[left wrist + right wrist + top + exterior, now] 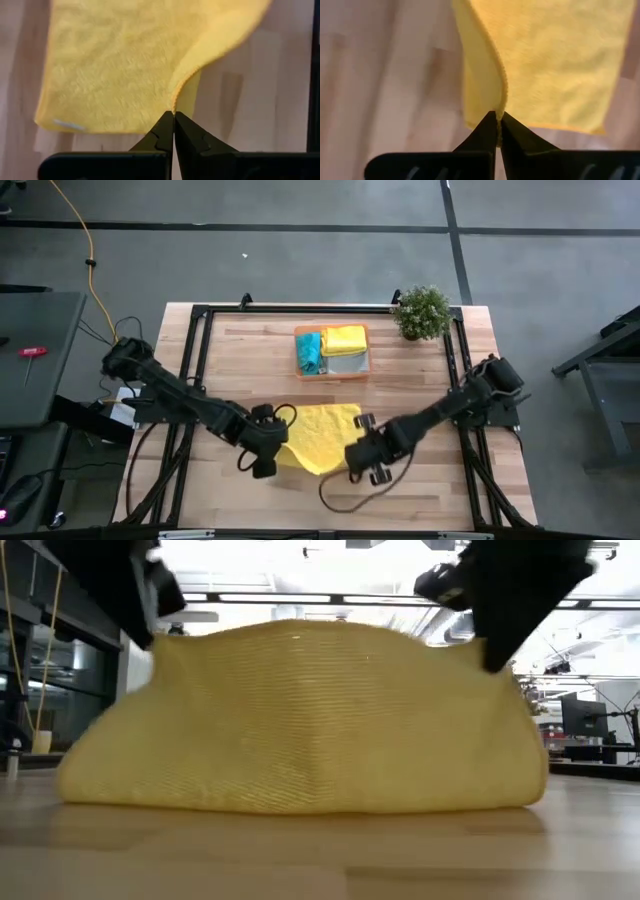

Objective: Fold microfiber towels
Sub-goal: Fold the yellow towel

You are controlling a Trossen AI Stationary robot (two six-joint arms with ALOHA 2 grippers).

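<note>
Right now we are holding a yellow microfiber towel point(322, 436) at the near middle of the wooden table point(420, 380), its fuzzy, finely ribbed pile draping in a soft hump with the lower edge lying on the boards. Our left gripper point(173, 116) is pinching one stitched corner edge with its fingers pressed together on the cloth, and our right gripper point(498, 116) is clamping the opposite corner edge in the same way, so the towel is hanging between the two. A small pale label point(69, 124) is showing near one hem in the left wrist view, but we cannot read any writing on it. Farther back, at the middle of the table, a flat translucent orange tray point(297, 332) is holding a folded yellow towel point(345, 339) beside a bunched teal-blue towel point(309, 352), with a light grey towel point(346, 363) lying just in front of the yellow one. A small bushy potted plant point(421, 311) is standing near the far right corner, well apart from the tray.
</note>
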